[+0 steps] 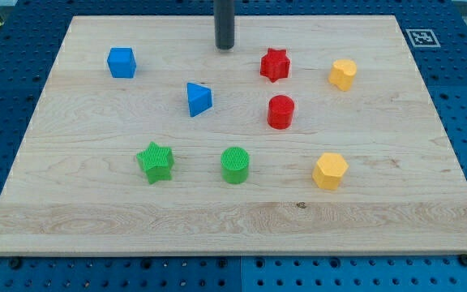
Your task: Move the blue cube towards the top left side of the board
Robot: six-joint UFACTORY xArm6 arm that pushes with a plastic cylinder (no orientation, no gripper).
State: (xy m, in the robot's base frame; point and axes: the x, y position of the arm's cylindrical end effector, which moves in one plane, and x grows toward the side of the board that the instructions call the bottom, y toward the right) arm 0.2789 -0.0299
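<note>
The blue cube (122,62) sits on the wooden board (96,195) near the view's upper left. My tip (224,47) stands near the board's top edge, at the middle, well to the right of the blue cube and apart from it. A blue triangular block (199,99) lies below and left of my tip, between the tip and the board's centre.
A red star (274,64) and a yellow block (343,74) lie right of my tip. A red cylinder (280,112) sits below the star. A green star (156,161), a green cylinder (235,165) and a yellow hexagonal block (330,171) form a lower row.
</note>
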